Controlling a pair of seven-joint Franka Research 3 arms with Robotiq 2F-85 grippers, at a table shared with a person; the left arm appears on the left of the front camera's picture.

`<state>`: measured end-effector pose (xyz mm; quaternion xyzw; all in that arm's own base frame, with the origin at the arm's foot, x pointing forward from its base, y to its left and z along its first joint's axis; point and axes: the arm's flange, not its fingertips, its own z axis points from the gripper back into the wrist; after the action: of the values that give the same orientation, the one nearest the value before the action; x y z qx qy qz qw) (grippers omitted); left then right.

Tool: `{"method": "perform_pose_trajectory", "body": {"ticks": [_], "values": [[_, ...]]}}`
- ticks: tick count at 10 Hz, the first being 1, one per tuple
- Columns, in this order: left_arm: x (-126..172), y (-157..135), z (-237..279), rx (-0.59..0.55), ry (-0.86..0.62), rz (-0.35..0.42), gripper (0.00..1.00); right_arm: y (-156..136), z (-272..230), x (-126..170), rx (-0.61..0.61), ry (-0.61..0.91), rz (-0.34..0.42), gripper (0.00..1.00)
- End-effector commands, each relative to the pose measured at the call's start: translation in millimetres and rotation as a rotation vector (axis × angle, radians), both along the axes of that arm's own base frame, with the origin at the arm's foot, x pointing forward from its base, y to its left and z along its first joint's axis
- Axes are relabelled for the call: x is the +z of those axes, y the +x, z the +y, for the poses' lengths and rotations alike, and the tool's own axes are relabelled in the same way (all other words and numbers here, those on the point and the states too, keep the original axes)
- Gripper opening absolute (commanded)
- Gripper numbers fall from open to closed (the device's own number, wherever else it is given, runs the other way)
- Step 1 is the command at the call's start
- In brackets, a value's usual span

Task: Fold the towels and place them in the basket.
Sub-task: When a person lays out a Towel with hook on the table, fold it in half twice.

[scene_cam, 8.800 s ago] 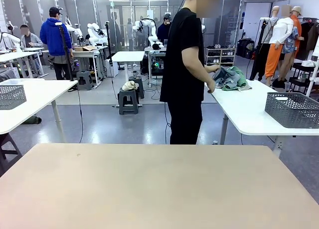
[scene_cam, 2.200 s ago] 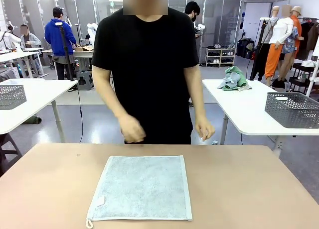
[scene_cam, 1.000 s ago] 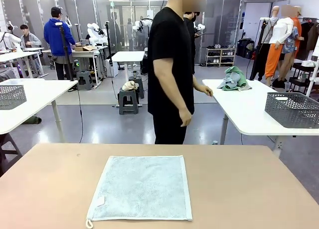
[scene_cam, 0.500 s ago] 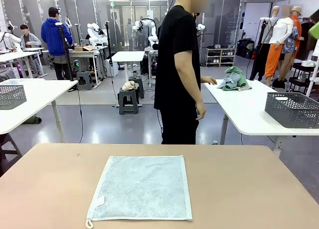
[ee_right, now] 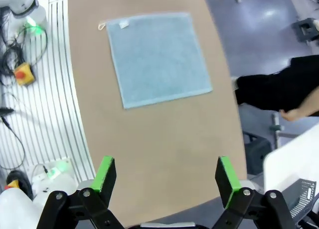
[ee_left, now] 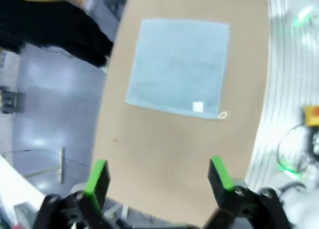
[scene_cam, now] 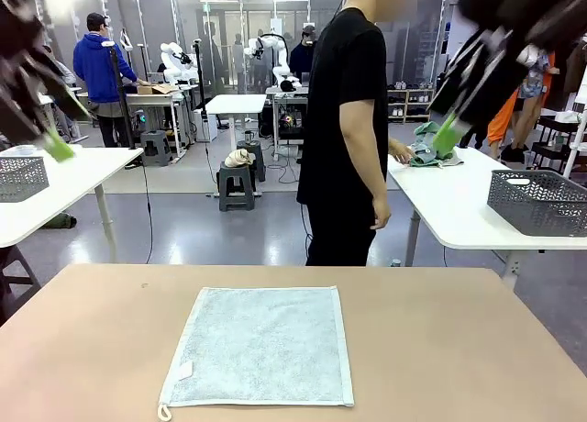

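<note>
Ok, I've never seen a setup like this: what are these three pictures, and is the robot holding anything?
The wide picture looks from between two robot arms across a tan table at a person. The other two come from a camera on each arm's wrist, looking down past its two green-tipped fingers: the left gripper and the right gripper. Both are open and empty, well above the table. One pale blue-grey towel lies flat on it. The person stands side-on, a hand at a heap of cloth, partly mint green, on a white table behind, where a dark grey basket also sits.
</note>
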<state>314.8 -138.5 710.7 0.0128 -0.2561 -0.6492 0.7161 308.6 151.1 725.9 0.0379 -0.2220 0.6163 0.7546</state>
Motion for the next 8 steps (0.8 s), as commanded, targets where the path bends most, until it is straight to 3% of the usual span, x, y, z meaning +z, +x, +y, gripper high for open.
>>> {"method": "perform_pose_trajectory", "body": {"ticks": [1, 3, 5, 8], "values": [[-46.8, 4.9, -12.9, -0.02, 0.093, 0.024, 1.0, 11.0, 17.0, -33.5, 0.043, -0.072, 0.01, 1.0], [-105.8, 4.5, -31.3, -0.039, 0.168, 0.031, 1.0, 23.3, 41.9, -94.6, 0.055, -0.141, 0.059, 1.0], [-153.6, 6.7, -38.1, -0.066, 0.21, 0.096, 1.0, 35.8, 59.7, -140.1, 0.117, -0.166, 0.092, 1.0], [-183.1, 16.6, -41.4, -0.041, 0.226, 0.114, 1.0, 47.7, 75.2, -177.6, 0.139, -0.193, 0.126, 1.0]]}}
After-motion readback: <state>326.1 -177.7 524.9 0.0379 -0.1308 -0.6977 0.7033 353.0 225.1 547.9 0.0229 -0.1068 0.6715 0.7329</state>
